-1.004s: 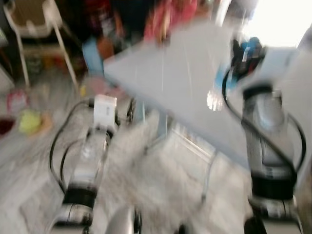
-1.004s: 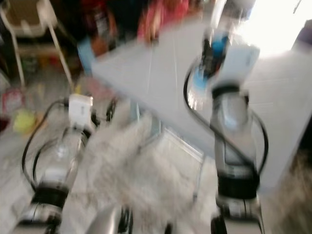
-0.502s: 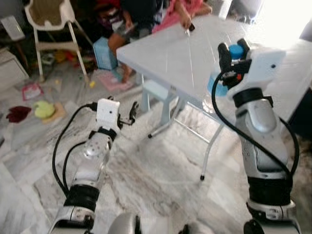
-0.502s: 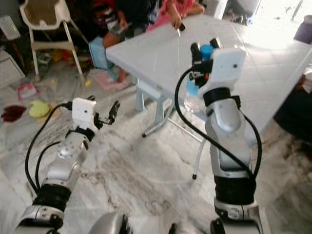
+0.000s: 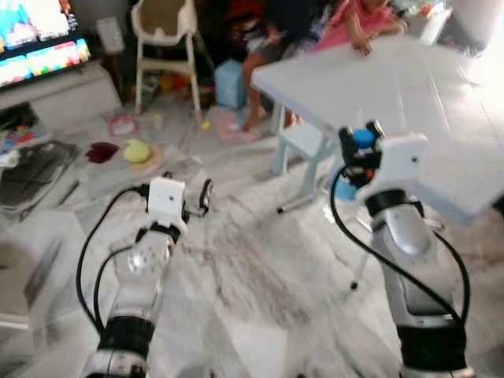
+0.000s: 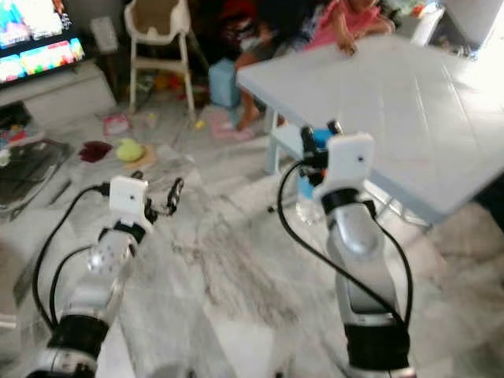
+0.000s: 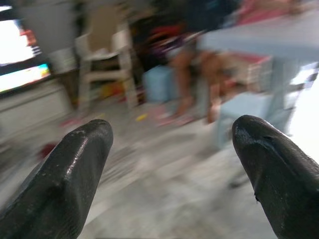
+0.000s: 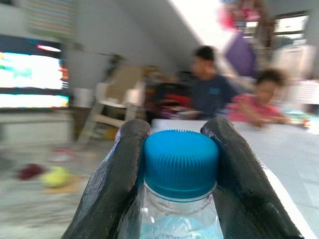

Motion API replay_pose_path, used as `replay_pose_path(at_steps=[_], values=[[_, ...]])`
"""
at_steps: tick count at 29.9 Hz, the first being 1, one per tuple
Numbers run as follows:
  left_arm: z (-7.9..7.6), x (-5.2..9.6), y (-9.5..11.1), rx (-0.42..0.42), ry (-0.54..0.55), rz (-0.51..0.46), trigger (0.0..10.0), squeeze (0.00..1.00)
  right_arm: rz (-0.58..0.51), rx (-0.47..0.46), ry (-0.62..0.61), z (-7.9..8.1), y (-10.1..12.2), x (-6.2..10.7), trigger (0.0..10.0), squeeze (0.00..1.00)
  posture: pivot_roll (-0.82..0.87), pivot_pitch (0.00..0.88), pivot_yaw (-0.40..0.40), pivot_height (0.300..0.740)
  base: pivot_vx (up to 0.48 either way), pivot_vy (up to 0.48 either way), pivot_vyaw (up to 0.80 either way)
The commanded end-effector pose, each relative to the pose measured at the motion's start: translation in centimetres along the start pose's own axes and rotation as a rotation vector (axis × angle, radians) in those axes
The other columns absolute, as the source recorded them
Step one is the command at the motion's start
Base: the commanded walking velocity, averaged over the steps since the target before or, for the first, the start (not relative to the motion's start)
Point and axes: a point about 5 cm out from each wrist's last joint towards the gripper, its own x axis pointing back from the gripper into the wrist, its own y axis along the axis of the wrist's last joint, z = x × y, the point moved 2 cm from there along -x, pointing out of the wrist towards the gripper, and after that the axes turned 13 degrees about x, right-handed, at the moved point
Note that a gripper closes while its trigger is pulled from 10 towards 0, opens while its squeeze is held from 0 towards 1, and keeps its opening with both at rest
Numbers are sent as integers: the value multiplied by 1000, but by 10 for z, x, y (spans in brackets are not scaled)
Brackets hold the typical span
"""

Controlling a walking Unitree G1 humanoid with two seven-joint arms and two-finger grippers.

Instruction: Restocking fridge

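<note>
The right pincer (image 8: 180,199) clamps the bottle (image 8: 180,169) at its blue cap beside the bench (image 6: 394,94), the left pincer (image 7: 169,169) wide and empty; carrying it fridgeward wants a firm, upright, steady grip.

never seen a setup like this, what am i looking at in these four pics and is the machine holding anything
It is a walking humanoid robot with two silver arms, each ending in two long black fingers. The two wide pictures come from the stereo camera on its head, looking down past its arms at a marble floor. The other two come from cameras on its wrists, looking along the fingers.

The right gripper is shut on a clear plastic water bottle with a blue cap, held by the cap. The left gripper is open and holds nothing.

Around it: a white plastic folding table with people sitting behind it, a white high chair, a lit television screen and toys scattered on the floor. The table top looks bare.
</note>
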Motion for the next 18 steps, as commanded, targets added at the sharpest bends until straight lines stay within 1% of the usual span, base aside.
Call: replay_pose_path(at_steps=[1, 2, 5, 9, 12, 14, 18], values=[[3, -3, 5, -7, 27, -19, 10000, 0, -53, 5, 18, 5, 11, -2, 10000, 0, -46, 0, 22, 740, 0, 0, 800], [3, -3, 5, -7, 27, -19, 10000, 0, -53, 5, 18, 5, 11, -2, 10000, 0, -46, 0, 22, 740, 0, 0, 800], [10, -3, 8, -13, 62, -32, 10000, 0, -55, 11, 23, 7, 9, -2, 10000, 0, -44, 0, 28, 740, 0, 0, 800], [15, -3, 8, -20, 73, -32, 10000, 0, -49, 18, 25, 8, 7, -1, 10000, 0, -45, 0, 34, 740, 0, 0, 800], [19, 0, 8, -22, 88, -31, 10000, 0, -27, 23, 27, 9, 0, 5, 10000, 0, -44, 8, 37, 740, 0, 0, 800], [20, 1, 6, -27, 90, -25, 10000, 0, -12, 19, 29, 10, -4, 8, 10000, 0, -42, 8, 33, 740, 0, 0, 800], [18, 3, 4, -28, 93, -23, 10000, 0, -2, 16, 47, 14, -8, 12, 10000, 0, -39, 9, 24, 740, 0, 260, 800]])
